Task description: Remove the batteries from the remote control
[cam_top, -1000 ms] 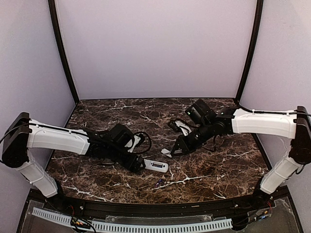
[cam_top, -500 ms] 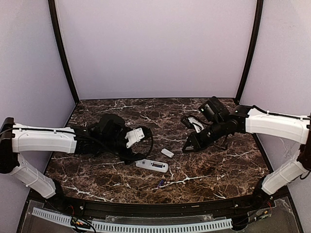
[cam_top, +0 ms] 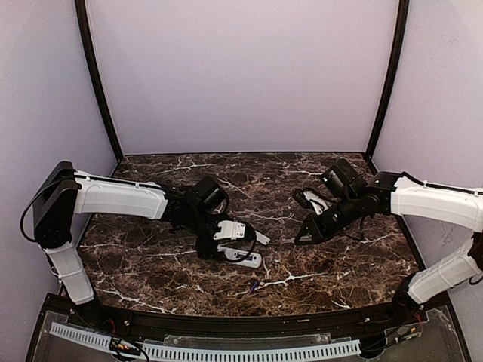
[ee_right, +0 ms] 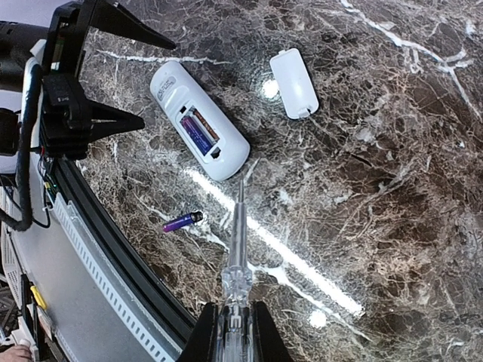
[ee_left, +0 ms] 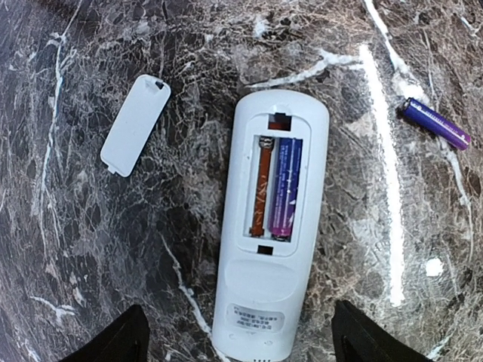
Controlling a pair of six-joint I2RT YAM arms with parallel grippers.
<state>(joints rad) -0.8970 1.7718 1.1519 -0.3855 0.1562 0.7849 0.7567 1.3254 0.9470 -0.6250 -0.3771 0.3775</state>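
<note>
The remote point(ee_left: 272, 226) is laid back-up on the table point(cam_top: 355, 271), about mid-width and toward the front edge. Its long axis is set across the table, left to right and slightly skewed. The compartment end is turned toward the right arm and the label end toward the left gripper point(ee_left: 243, 339). The compartment point(ee_left: 260, 185) is uncovered: a purple battery point(ee_left: 285, 185) is seated in one slot and the other slot is bare. A loose battery point(ee_left: 436, 123) is left on the marble nearer the front edge, apart from the remote. The cover point(ee_left: 136, 123) is laid just behind the remote.

The left jaws are spread wide on either side of the label end, with nothing gripped. The right gripper point(ee_right: 234, 328) is clenched on a clear pointed tool point(ee_right: 238, 241), well apart to the right.

Since half a second ago, the left gripper has been shifted a little further over the remote, and the right arm has been drawn slightly further right. The remote, cover and loose battery are unmoved.
</note>
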